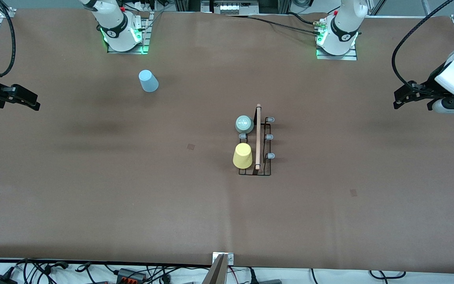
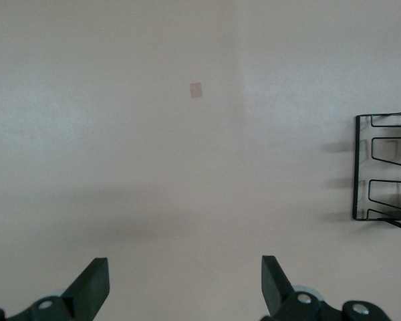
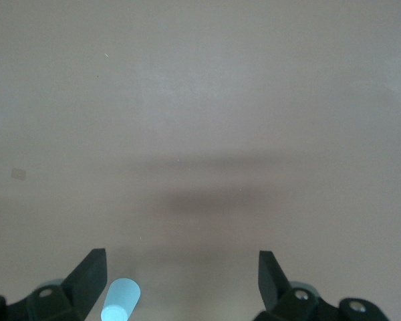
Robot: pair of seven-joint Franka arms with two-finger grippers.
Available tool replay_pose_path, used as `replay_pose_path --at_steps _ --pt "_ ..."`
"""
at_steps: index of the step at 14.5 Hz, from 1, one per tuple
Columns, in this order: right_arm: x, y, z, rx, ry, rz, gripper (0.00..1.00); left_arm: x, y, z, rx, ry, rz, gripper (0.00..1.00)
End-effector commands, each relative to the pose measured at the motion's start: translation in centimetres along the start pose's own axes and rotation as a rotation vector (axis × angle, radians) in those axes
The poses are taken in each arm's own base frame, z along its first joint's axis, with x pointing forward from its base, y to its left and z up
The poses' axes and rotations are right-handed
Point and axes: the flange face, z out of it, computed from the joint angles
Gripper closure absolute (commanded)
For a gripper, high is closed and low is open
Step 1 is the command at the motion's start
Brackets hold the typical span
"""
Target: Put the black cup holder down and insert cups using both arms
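The black cup holder [image 1: 265,165] stands mid-table, its wooden rod handle [image 1: 258,136] along the top. A pale green cup [image 1: 244,124] and a yellow cup [image 1: 242,156] sit upside down on prongs on its side toward the right arm. Bare capped prongs [image 1: 269,137] line the side toward the left arm. A light blue cup [image 1: 148,81] stands upside down near the right arm's base and shows in the right wrist view [image 3: 120,301]. My right gripper [image 1: 36,105] [image 3: 182,277] hangs open and empty over the right arm's end of the table. My left gripper [image 1: 396,103] [image 2: 185,281] hangs open and empty over the left arm's end. The holder's end [image 2: 387,167] shows in the left wrist view.
The arm bases [image 1: 122,33] [image 1: 337,39] stand along the table's edge farthest from the front camera. Two small tape marks [image 1: 191,146] [image 1: 353,192] lie on the brown table. A camera mount [image 1: 221,268] sits at the edge nearest the front camera.
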Motion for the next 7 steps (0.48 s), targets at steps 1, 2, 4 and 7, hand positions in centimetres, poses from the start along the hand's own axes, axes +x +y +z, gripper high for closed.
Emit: replay_pose_path --at_steps 1,2,4,7 --pt "-0.01 -0.05 -0.47 -0.011 -0.006 -0.029 0.0 0.02 0.05 -0.65 -0.012 -0.001 0.009 0.0" --pt "0.08 0.16 -0.42 -0.006 -0.006 -0.024 0.0 0.02 0.05 -0.65 -0.012 -0.001 0.009 0.0" --pt "0.13 0.15 -0.41 -0.005 -0.006 -0.027 0.0 0.02 -0.11 -0.65 -0.013 -0.001 0.006 0.0" --pt "0.13 0.06 -0.41 -0.005 -0.006 -0.03 0.0 0.02 -0.11 -0.65 -0.013 -0.001 0.006 0.0"
